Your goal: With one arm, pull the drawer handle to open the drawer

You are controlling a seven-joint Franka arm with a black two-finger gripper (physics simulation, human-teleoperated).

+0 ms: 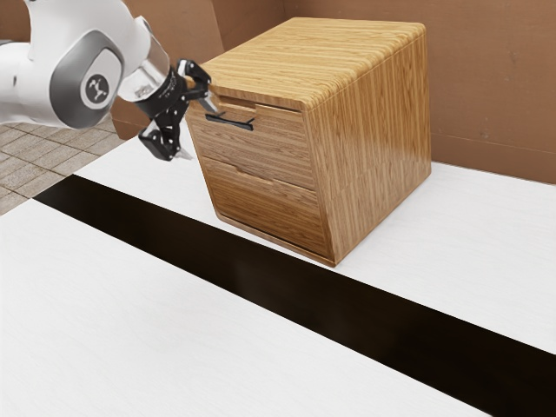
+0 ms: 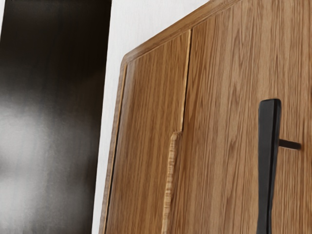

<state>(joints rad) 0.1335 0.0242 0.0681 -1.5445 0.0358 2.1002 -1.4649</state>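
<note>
Wooden cabinet sits toward table far edge, top drawer about flush. Black handle on drawer front. Gripper spread wide, holding nothing, beside handle's end, likely lining up to straddle bar.

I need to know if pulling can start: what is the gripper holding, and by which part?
Nothing is held. The gripper stands with jaws wide open beside one end of the drawer handle, not closed on it.
</note>
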